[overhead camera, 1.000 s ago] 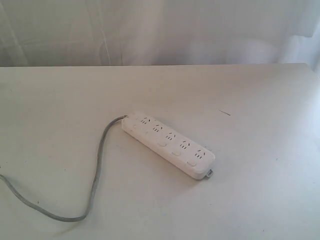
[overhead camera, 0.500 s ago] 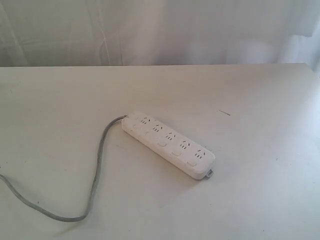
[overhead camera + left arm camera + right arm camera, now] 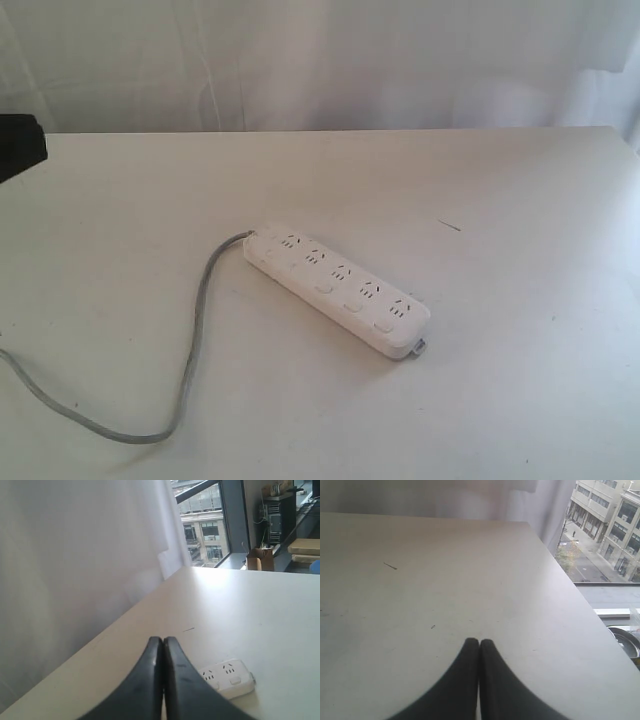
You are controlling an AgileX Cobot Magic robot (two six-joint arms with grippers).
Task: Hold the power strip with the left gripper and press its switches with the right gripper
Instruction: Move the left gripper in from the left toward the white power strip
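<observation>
The white power strip (image 3: 337, 287) lies diagonally in the middle of the table, outlets up, its small white switches (image 3: 352, 307) in a row along the near side. Its grey cord (image 3: 195, 340) curls away to the lower left. In the left wrist view one end of the power strip (image 3: 230, 677) shows beyond my left gripper (image 3: 163, 641), which is shut and empty, well above the table. A black part of the left arm (image 3: 20, 145) shows at the exterior view's left edge. My right gripper (image 3: 479, 642) is shut on nothing over bare table; the strip is outside that view.
The pale table (image 3: 500, 200) has its far edge against a white curtain. A thin dark scratch (image 3: 449, 225) marks the surface right of the strip. In the right wrist view the table edge (image 3: 580, 595) drops off beside a window.
A black part of the left arm has come into the exterior view at the left edge. The power strip and cord have not moved.
</observation>
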